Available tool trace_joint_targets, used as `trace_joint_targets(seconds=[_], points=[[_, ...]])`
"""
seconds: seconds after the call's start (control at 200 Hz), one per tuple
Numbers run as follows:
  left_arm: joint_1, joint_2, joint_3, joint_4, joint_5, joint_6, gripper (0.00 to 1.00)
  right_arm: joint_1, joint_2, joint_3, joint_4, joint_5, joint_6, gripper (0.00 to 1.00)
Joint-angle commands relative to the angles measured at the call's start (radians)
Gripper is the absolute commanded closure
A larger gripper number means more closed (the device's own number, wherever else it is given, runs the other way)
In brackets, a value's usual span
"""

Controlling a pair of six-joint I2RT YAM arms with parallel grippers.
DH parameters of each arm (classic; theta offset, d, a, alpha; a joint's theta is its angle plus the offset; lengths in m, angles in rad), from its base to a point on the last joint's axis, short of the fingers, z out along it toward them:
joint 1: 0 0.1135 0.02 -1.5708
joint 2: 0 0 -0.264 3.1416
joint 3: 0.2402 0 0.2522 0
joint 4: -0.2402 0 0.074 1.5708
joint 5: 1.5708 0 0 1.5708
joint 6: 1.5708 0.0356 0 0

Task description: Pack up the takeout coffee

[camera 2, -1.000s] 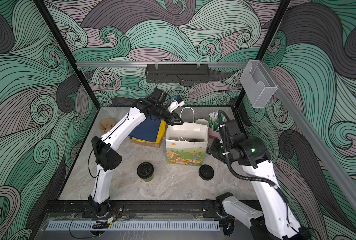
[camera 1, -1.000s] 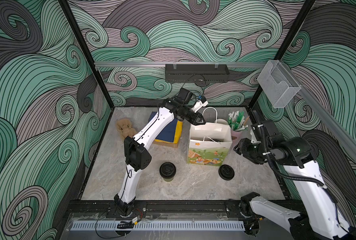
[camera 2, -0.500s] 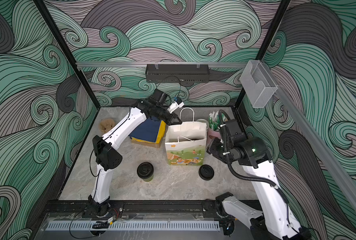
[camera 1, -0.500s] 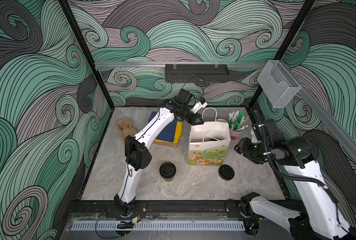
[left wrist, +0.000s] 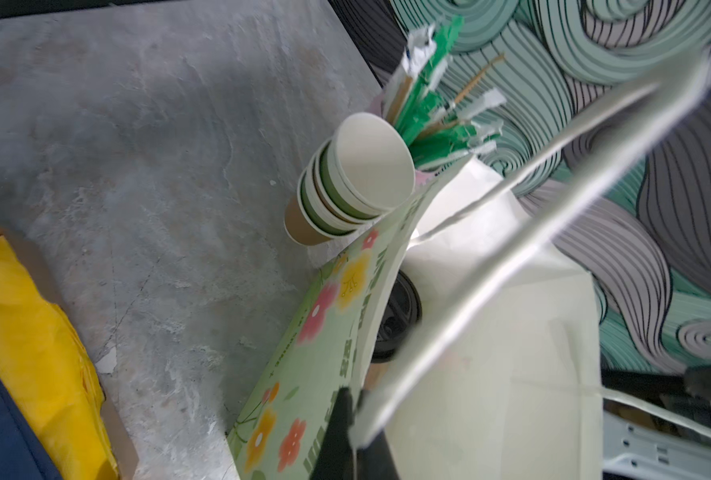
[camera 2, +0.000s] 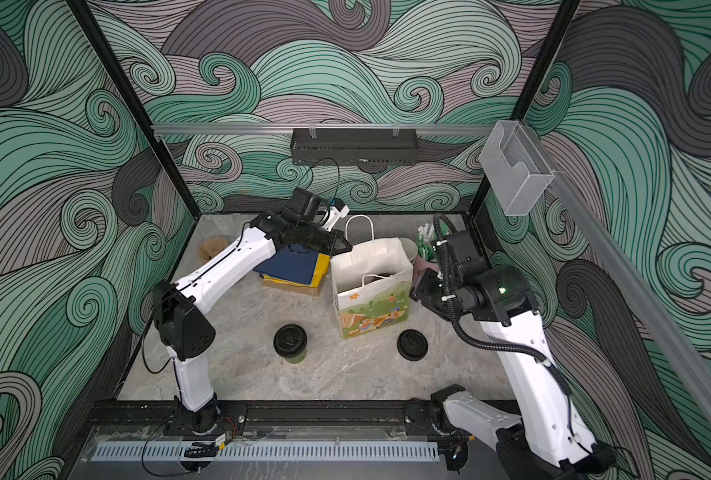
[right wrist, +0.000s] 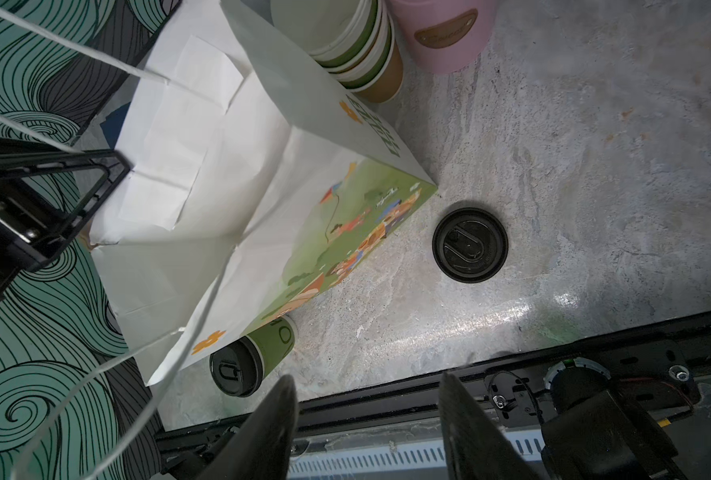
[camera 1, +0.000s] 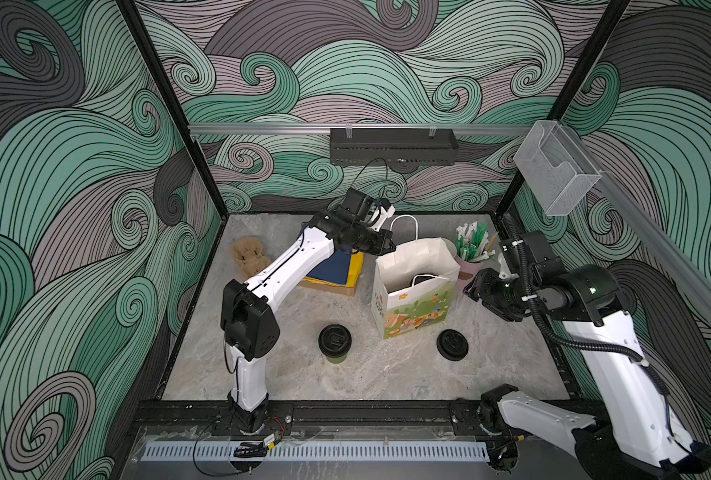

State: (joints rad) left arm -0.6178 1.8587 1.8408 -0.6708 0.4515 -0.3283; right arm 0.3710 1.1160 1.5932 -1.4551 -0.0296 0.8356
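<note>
Marble tabletop; left end effector, arm outstretched, pinching paper bag rim; right end effector spread.

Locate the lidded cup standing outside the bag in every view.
In a top view: cup left of the bag.
In a top view: cup, likewise left of the bag.
Left wrist: not in it.
Right wrist: cup partly behind the bag's corner.
Shared landmark: the bag.

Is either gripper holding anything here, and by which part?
The left gripper is shut on the paper bag, pinching its top rim at a rear corner. The right gripper is open and empty.
</note>
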Motion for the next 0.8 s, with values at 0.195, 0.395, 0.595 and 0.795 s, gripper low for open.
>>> trace_joint_targets(seconds=[0.195, 0.395, 0.595, 0.795], points=[[-0.033, -0.195, -0.247, 0.226, -0.252, -0.378, 1.0, -0.006, 0.015, -0.01, 0.06, -0.067, -0.027, 0.41], [-0.11, -0.233, -0.283, 0.199, -0.377, -0.499, 1.0, -0.004, 0.041, -0.001, 0.101, -0.143, -0.062, 0.37], [-0.174, -0.294, -0.325, 0.223, -0.506, -0.571, 1.0, 0.046, 0.037, -0.019, 0.154, -0.166, -0.066, 0.25], [-0.213, -0.343, -0.381, 0.238, -0.531, -0.619, 0.9, 0.172, 0.064, -0.028, 0.184, -0.053, -0.006, 0.14]])
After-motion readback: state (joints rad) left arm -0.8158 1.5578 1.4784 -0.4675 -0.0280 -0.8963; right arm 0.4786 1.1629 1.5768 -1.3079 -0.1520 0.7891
